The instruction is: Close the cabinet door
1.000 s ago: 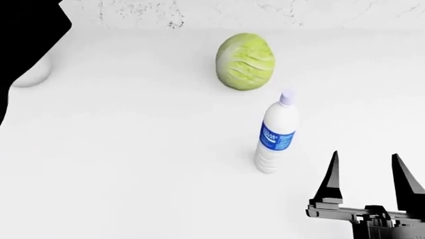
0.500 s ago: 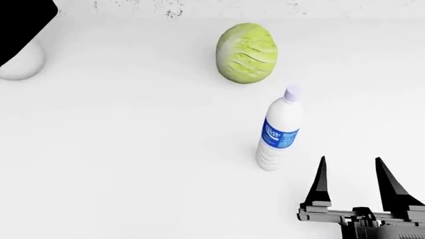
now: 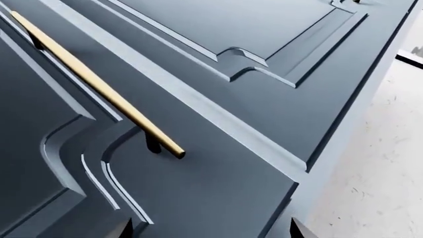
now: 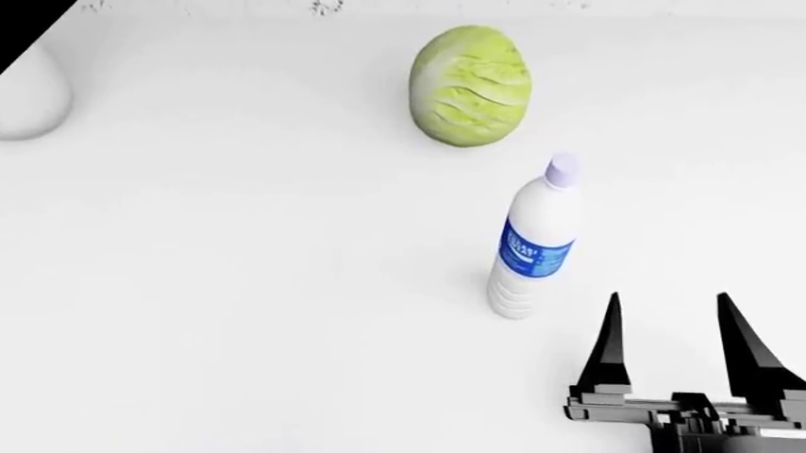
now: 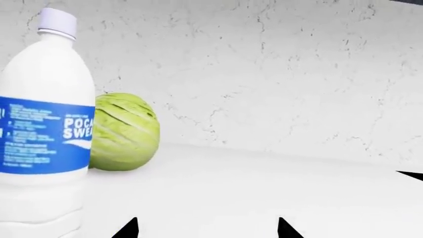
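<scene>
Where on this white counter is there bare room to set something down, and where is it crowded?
The widest free patch lies left of the bottle and the cabbage, reaching toward the white object at the far left edge. The strip right of the bottle is also bare. It is tightest between the bottle and the open right claw.

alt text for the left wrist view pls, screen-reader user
Close-up of a blue-grey panelled cabinet door with a slim brass bar handle running diagonally across it. A pale speckled surface shows past the door's edge, and the left tool's dark fingertips just enter the frame.
</scene>
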{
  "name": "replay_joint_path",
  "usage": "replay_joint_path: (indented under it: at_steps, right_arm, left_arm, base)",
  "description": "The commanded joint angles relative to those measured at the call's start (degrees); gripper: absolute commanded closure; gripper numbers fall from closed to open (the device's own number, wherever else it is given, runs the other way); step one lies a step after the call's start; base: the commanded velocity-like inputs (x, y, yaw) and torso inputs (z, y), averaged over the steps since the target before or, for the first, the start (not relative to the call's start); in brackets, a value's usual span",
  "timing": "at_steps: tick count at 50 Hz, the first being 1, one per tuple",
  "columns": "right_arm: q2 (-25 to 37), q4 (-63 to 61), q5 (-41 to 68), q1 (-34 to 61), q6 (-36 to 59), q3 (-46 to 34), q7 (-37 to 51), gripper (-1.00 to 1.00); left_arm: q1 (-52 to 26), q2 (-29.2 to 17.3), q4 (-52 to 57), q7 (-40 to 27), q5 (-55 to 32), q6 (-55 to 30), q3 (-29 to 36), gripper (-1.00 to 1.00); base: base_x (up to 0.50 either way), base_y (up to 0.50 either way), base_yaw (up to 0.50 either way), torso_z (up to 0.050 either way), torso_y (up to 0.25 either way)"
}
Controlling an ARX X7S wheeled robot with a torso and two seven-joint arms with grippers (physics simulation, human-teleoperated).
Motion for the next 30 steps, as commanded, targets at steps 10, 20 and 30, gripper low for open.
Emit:
replay_joint_path:
  at_steps: [10,20,30]
  right_arm:
    - [-0.7,6.2,1.9,-0.3,-0.1,-6.1,-3.8,-1.00]
    - [-0.5,6.5,1.5,-2.5,-1.7,-6.1,-3.7,-1.00]
    - [0.1,5.6,1.9,-6.8,-3.8,-4.0,-2.3,-1.00]
  left_arm:
    - [0.2,0.0,0.6,-0.7,-5.8,-2.6,3.7,-1.00]
    - [-1.2,0.0,3.2,-2.3,-5.1,-3.0,3.6,-1.00]
    - [-1.3,0.0,6.7,-3.6,-5.3,-4.6,1.9,-1.00]
  base:
    - [0.01,0.00,0.01,0.050,-0.049]
    - [0.00,0.00,0.00,0.050,-0.049]
    - [0.00,0.00,0.00,0.050,-0.053]
